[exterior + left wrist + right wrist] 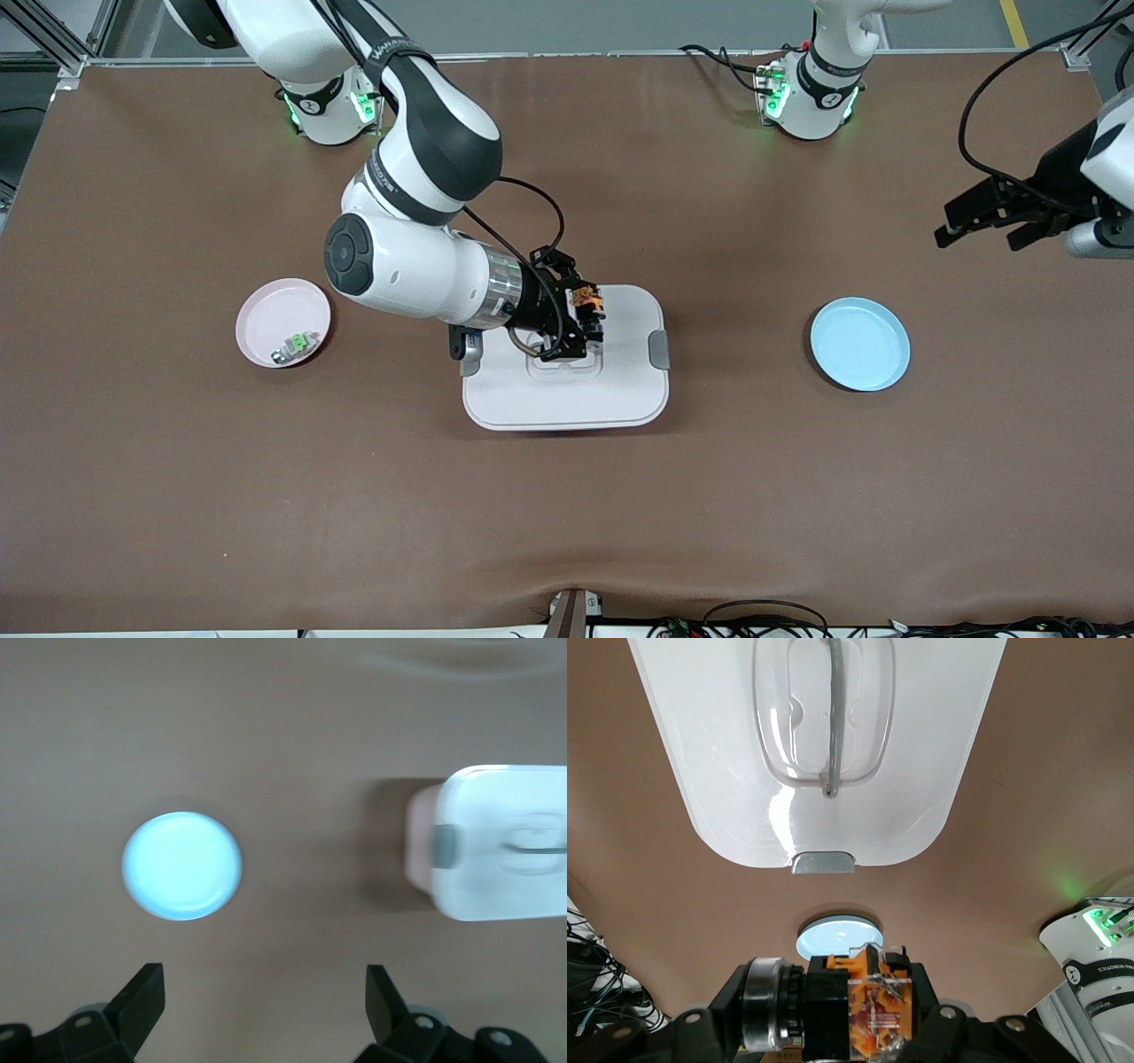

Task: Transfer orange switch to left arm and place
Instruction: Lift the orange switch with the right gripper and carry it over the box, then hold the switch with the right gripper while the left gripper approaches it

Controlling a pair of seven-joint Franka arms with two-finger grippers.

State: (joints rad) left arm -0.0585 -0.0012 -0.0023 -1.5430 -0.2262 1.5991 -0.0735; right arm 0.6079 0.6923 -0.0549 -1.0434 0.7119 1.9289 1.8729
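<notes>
Right claw [592, 312]: clamped on orange switch [586, 299], held over white box [567, 390]. Left claw [983, 232]: spread wide, holding nothing, moving above surface [177, 487] near blue plate [860, 344].

Pink plate [283, 322] holding green component [297, 345]; blue plate [859, 344].

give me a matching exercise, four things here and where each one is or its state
Things:
1. orange switch
2. green component
3. blue plate
4. left gripper

Places or states:
A. in the pink plate
B. bare, at the left arm's end of the table
C. open, holding nothing
D. held in the right gripper over the box

Pairs: 1-D, 2-A, 3-B, 4-C
</notes>
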